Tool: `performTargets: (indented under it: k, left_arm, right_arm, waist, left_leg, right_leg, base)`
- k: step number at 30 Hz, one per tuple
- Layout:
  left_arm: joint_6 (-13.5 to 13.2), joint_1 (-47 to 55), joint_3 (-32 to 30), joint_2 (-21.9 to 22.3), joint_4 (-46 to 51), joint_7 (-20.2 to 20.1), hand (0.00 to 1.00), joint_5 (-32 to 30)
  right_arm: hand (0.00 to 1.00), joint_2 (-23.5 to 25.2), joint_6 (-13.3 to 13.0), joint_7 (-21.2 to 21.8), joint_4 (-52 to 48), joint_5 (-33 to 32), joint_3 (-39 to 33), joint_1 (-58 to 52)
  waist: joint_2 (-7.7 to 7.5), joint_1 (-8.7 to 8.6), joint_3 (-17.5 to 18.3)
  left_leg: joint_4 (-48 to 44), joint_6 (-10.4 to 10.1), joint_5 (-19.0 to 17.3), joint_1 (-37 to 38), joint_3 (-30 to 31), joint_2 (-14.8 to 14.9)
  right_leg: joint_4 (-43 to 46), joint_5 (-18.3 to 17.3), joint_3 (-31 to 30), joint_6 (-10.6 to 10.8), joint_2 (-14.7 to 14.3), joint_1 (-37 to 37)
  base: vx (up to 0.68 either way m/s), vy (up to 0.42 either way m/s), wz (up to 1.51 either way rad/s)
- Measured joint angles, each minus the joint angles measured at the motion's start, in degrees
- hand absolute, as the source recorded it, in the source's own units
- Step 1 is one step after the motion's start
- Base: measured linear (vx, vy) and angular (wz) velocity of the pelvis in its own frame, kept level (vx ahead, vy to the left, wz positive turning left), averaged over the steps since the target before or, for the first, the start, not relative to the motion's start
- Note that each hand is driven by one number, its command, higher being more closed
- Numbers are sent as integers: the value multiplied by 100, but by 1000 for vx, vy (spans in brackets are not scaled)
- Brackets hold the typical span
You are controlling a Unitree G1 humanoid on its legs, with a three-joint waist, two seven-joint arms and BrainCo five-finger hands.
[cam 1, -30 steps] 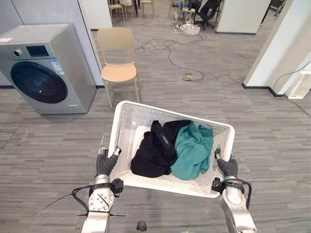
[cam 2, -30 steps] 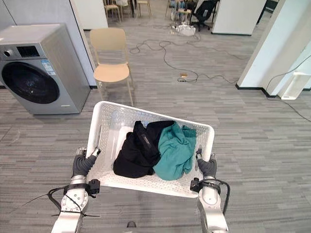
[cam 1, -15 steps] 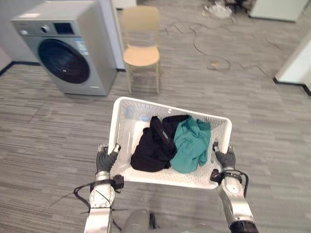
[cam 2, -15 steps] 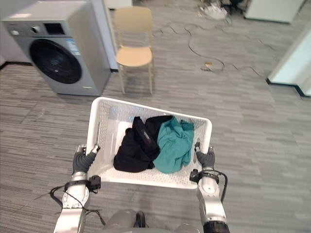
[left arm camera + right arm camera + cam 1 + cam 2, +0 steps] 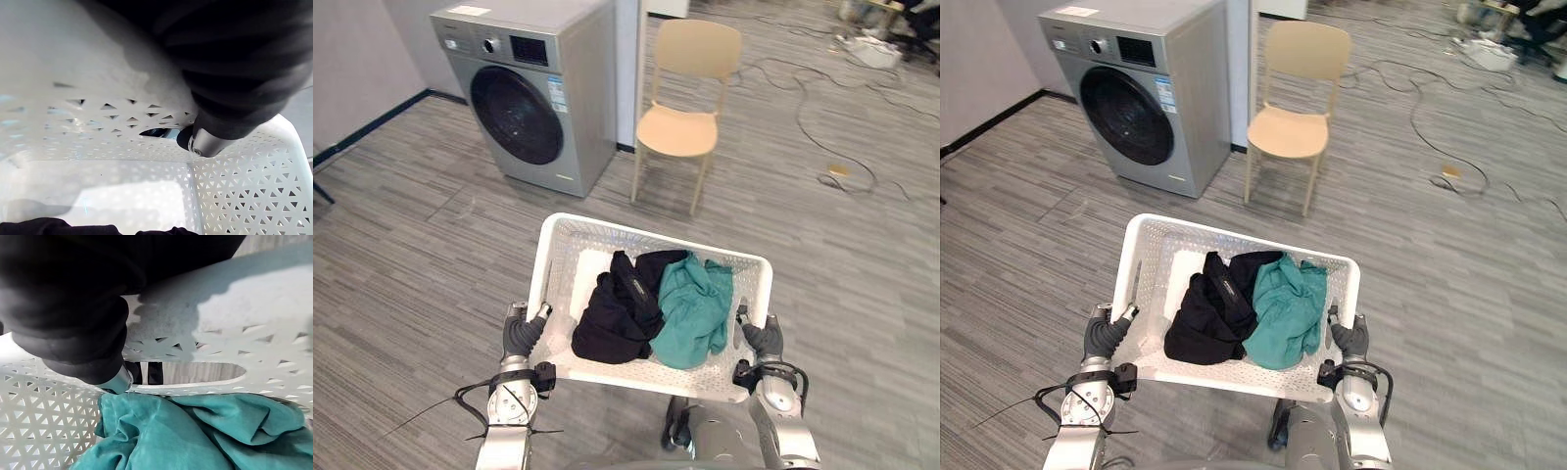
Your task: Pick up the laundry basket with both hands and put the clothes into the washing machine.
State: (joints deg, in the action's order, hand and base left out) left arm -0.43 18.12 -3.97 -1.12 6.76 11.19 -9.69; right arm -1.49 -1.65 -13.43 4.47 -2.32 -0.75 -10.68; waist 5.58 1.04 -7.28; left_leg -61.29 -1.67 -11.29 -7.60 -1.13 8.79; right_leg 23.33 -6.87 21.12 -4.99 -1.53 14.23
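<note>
I hold a white perforated laundry basket (image 5: 563, 264) off the grey floor in front of me. My left hand (image 5: 518, 335) is curled into the handle slot on its left side. On the opposite side my right hand (image 5: 762, 340) grips the other handle. Inside lie a black garment (image 5: 612, 318) and a teal garment (image 5: 690, 313), side by side. The grey washing machine (image 5: 533, 98) stands ahead to the left with its round dark door (image 5: 516, 115) closed. Seen from the wrists, each hand's (image 5: 234, 73) (image 5: 68, 308) dark cover presses on the basket wall (image 5: 234, 186), with black cloth below the left and teal cloth (image 5: 186, 435) below the right.
A beige chair (image 5: 680, 127) stands just right of the washing machine. Black cables (image 5: 822, 108) trail over the floor at the far right, with a small box (image 5: 839, 169) among them. A wall with a dark baseboard (image 5: 372, 117) runs along the far left.
The camera has turned left, so the washing machine and chair now sit nearer the middle and closer. Both hands still hold the basket; the clothes lie as before.
</note>
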Motion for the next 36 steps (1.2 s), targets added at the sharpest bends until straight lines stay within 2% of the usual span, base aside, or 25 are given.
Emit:
performTargets:
  k: [1, 2, 4, 5, 6, 8, 9, 10, 11, 12, 13, 14, 15, 16, 18, 22, 25, 28, 29, 30, 31, 32, 33, 34, 36]
  left_arm:
    - [7, 86, -88, 59, 0, 2, 100, 38]
    - [-7, 77, -112, 28, 65, -6, 100, 53]
    - [-20, 78, -118, 28, 117, -58, 100, 58]
    - [-24, 80, -136, 43, 198, -111, 100, 65]
    - [-45, 80, -141, 48, 217, -114, 100, 65]
    - [-127, 79, -210, 61, 241, -117, 100, 146]
    - [-144, 79, -239, 107, 284, -117, 100, 233]
    - [-145, 79, -240, 132, 307, -117, 100, 234]
    - [-143, 89, -234, 111, 326, -114, 100, 231]
    - [-107, 25, -211, 6, 269, -109, 100, 229]
    - [-90, 19, -221, -13, 267, -109, 100, 227]
    - [-87, 33, -216, -82, 267, -111, 100, 225]
    - [-60, 84, -183, -160, 267, -108, 100, 226]
    - [21, 109, -257, -194, 266, -107, 100, 222]
    - [27, 128, -324, -255, 273, -105, 100, 216]
    - [-67, 105, -463, -239, 415, -86, 100, 235]
    - [-95, 73, -569, -236, 257, -86, 100, 234]
    - [-56, 144, -580, -160, 13, -86, 100, 213]
    - [-83, 239, -567, -103, 53, -83, 100, 204]
    - [-93, 302, -554, 99, 52, -81, 100, 202]
    - [-84, 350, -577, 173, 41, -81, 100, 201]
    - [-61, 372, -646, 202, -64, -79, 100, 223]
    - [-66, 324, -667, 172, -85, -89, 100, 222]
    - [-70, 275, -562, 160, -85, -97, 100, 216]
    - [-71, 228, -521, 209, -86, -120, 100, 215]
  right_arm:
    - [100, -29, 35, 0, -173, 4, 146, -3]
    - [100, 28, 35, -33, -236, 3, 112, -30]
    - [100, 47, 36, -40, -266, 3, 78, -14]
    - [100, 34, 34, -43, -315, 3, 76, 2]
    - [100, 27, 34, -45, -316, 2, 75, 32]
    - [100, -9, 21, -38, -248, -6, 87, 261]
    - [100, -33, -18, -25, -166, -18, 84, 409]
    - [100, -47, -30, -24, -144, -26, 81, 439]
    - [100, -28, -34, -21, -132, -31, 79, 422]
    - [100, 130, -29, -20, -120, -23, 46, 358]
    - [100, 179, -30, -17, -128, -13, 27, 318]
    - [100, 224, -32, -9, -125, 1, -15, 253]
    - [100, 260, -29, 16, -55, 19, -18, 241]
    - [100, 345, -23, 37, 125, 26, 38, 267]
    - [100, 367, -24, 43, 189, 25, 126, 298]
    - [100, 354, -28, 110, 191, 26, 105, 618]
    - [100, 364, -23, 110, 366, 26, 129, 693]
    - [100, 328, 54, 105, 423, 64, 225, 499]
    - [100, 308, 49, 108, 327, 72, 258, 401]
    - [100, 164, 34, 111, 259, 69, 305, 357]
    - [100, 83, 41, 114, 262, 69, 326, 384]
    - [100, 48, 57, 124, 269, 71, 375, 390]
    - [100, 126, 53, 113, 286, 69, 392, 366]
    - [100, 118, 53, 106, 293, 69, 282, 405]
    - [100, 79, 52, 107, 304, 65, 204, 429]
  waist:
    - [4, 204, -3]
    - [-34, 273, -28]
    - [-219, 322, -133]
    - [-323, 427, -191]
    - [-323, 448, -193]
    - [-397, 484, -230]
    - [-415, 563, -230]
    - [-397, 632, -214]
    - [-417, 716, -169]
    - [-630, 655, -133]
    - [-659, 589, -133]
    - [-723, 605, -152]
    - [-818, 606, -234]
    - [-812, 587, -265]
    - [-721, 560, -319]
    - [-709, 562, -316]
    - [-734, 490, -298]
    - [-549, 427, -213]
    - [-520, 313, -174]
    - [-163, 319, -143]
    - [-100, 399, -105]
    - [-77, 520, -82]
    - [-158, 585, -78]
    - [-194, 585, -86]
    - [-261, 582, -122]
  left_leg:
    - [-899, 17, 483, -401, -107, 388]
    - [-1483, 109, 395, -880, -52, 566]
    - [-1475, 222, 106, -1238, -72, 605]
    - [-894, 152, -232, -1528, -157, 590]
    - [-510, 128, -324, -1643, -147, 564]
    - [1570, -70, -308, -1847, 172, 338]
    - [2864, -331, -60, -1765, 462, 156]
    - [3402, -400, 134, -1714, 582, 148]
    - [3390, -462, 827, -1655, 551, 91]
    - [2840, -247, 367, -1742, 481, -107]
    - [2660, -178, 188, -1739, 437, -161]
    - [2464, -70, -90, -1612, 297, -230]
    - [2306, 100, -401, -1278, 83, -337]
    - [2250, 267, -712, -809, -92, -341]
    - [2480, 330, -820, -342, -207, -320]
    - [3036, 129, -1008, 188, -346, -176]
    - [3130, -174, -1311, 539, -347, -152]
    - [3284, -399, -1569, 1255, -342, 131]
    - [2120, -461, -1466, 880, -61, 324]
    - [571, 0, -946, 223, 269, 673]
    - [52, 180, -458, -14, 273, 843]
    - [-455, 303, 802, -312, 219, 1059]
    - [-871, 345, 1065, -616, 246, 1128]
    - [-1063, 257, 634, -912, 223, 1124]
    - [-809, 132, 263, -1044, 65, 1120]
  right_leg:
    - [-103, -127, -253, -89, -272, -266]
    - [-361, -198, -380, -124, -440, -623]
    - [-834, -204, -668, -106, -450, -1198]
    - [-1177, -199, -919, -98, -391, -1658]
    - [-1276, -199, -999, -98, -379, -1811]
    - [-1477, -240, -1202, -29, -189, -2184]
    - [-1463, -385, -1270, 215, -72, -2308]
    - [-1448, -509, -1348, 410, -11, -2403]
    - [-1293, -939, -1480, 774, 107, -2573]
    - [-565, -1223, -1449, 863, 438, -2412]
    - [38, -1233, -1390, 881, 562, -2191]
    - [1173, -1099, -1344, 858, 796, -1744]
    - [2628, -612, -1351, 846, 1165, -1251]
    - [3806, -622, -1256, 842, 1348, -812]
    - [4000, -739, -841, 702, 1390, -517]
    - [1855, -801, -176, 680, 1127, 320]
    - [-885, 124, -209, 1030, 1040, 441]
    - [-412, 338, -328, 719, 895, 244]
    - [-132, 445, -181, 656, 788, 79]
    - [157, 290, -42, 487, 522, -19]
    - [228, 150, -100, 397, 366, -108]
    - [121, 42, -223, 323, 165, -308]
    - [-191, 50, -245, 311, 102, -554]
    - [-499, 80, -267, 266, 53, -779]
    - [-887, 89, -332, 259, 27, -1152]
  base:
    - [745, -80, -117]
    - [721, -66, -89]
    - [735, -15, -48]
    - [631, 21, -66]
    - [702, 161, -72]
    - [553, 244, -73]
    - [408, 239, -88]
    - [513, 327, -102]
    - [521, 345, -65]
    - [656, 394, -32]
    - [554, 326, -3]
    - [563, 323, -22]
    - [618, 351, -45]
    - [605, 319, -42]
    - [393, 180, -25]
    - [355, 80, -21]
    - [429, -40, 2]
    - [493, -189, 38]
    - [567, -269, 46]
    - [533, -262, 25]
    - [482, -236, -42]
    - [526, -183, -66]
    - [719, -273, -53]
    - [611, -243, -13]
    - [454, -143, -6]
